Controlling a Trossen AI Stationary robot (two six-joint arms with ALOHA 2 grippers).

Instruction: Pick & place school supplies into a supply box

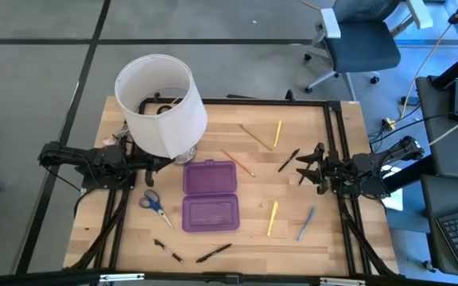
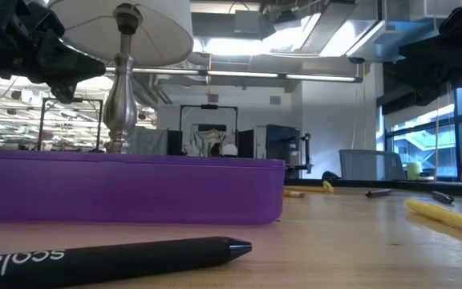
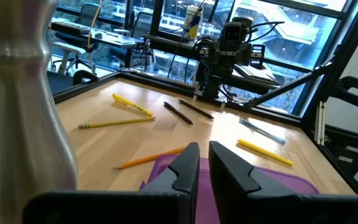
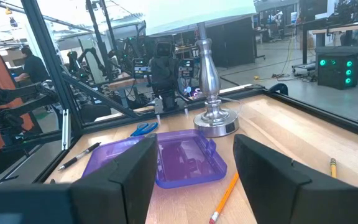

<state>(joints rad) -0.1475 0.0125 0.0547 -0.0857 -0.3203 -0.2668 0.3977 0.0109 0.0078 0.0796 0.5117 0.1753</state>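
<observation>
I am a robot with 2 arms at a wooden table (image 1: 237, 238). Nearest my base edge lie 2 dark pens (image 1: 213, 253), well apart from both grippers. A little farther in, blue-handled scissors (image 1: 153, 202) lie near my left side, and the purple supply box (image 1: 210, 196) sits open and flat in the middle, its 2 halves one behind the other, with nothing visible inside. Toward my right side, a yellow pencil (image 1: 273, 218) and a grey-blue pen (image 1: 305, 223) lie on the wood to the right of the box. My left gripper (image 3: 202, 163) hovers at the left edge beside the lamp, its fingers nearly together and holding nothing, pointing across the box. My right gripper (image 4: 194, 168) hovers at the right edge, its fingers about half open and empty, facing the box and the lamp's silver stem (image 4: 207, 84). Farther on, a dark marker (image 1: 288, 160) lies just beside my right gripper, an orange pencil (image 1: 238, 164) lies near the box, and 2 more pencils (image 1: 265, 136) lie beyond. The white lampshade (image 1: 162, 103) stands at the far left.
</observation>
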